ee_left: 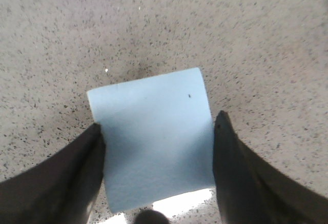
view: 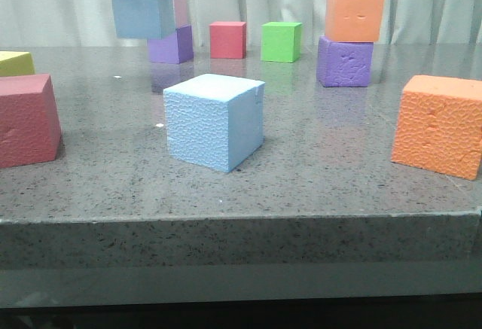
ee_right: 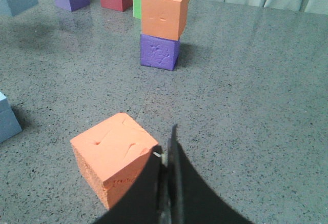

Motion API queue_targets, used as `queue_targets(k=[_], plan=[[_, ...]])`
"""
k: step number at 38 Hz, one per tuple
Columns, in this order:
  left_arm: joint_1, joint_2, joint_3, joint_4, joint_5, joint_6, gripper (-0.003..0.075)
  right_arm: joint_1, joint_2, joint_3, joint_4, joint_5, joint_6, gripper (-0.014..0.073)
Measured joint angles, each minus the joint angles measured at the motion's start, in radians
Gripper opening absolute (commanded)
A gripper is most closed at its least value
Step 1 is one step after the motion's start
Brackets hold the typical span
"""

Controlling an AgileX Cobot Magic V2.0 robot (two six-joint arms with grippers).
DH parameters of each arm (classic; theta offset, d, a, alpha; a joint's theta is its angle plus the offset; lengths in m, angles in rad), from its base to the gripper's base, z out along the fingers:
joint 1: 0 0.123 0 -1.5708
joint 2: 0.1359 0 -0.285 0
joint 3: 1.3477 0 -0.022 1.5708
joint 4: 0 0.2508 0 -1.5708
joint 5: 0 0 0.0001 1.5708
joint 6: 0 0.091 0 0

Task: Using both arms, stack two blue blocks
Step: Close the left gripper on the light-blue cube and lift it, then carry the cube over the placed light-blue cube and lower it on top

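Front view shows the smoother blue block [view: 141, 13] held aloft between the left fingers [ee_left: 97, 147], gripped on opposite flat sides, judged light and squashy, while the pebbly blue block [view: 213, 121] sits on the counter [view: 339, 178] and the right fingers [ee_right: 166, 157] are pressed together, empty.

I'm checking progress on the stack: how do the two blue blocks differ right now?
The smooth blue block hangs in the air, clamped by the left gripper; the pebbly blue block sits on the table, untouched. The pebbly one is nearer the camera. Both are light sky-blue cubes.
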Motion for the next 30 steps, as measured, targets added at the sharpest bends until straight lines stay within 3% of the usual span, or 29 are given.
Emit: queue_targets(k=[13,30], plan=[[-0.037,-0.140,0.035,-0.005,0.006,0.000,0.0353,0.000,0.000,0.000,0.000,0.000,0.000,-0.0070],[-0.167,-0.467,0.443,-0.005,-0.006,0.000,0.0353,0.000,0.000,0.000,0.000,0.000,0.000,-0.0070]])
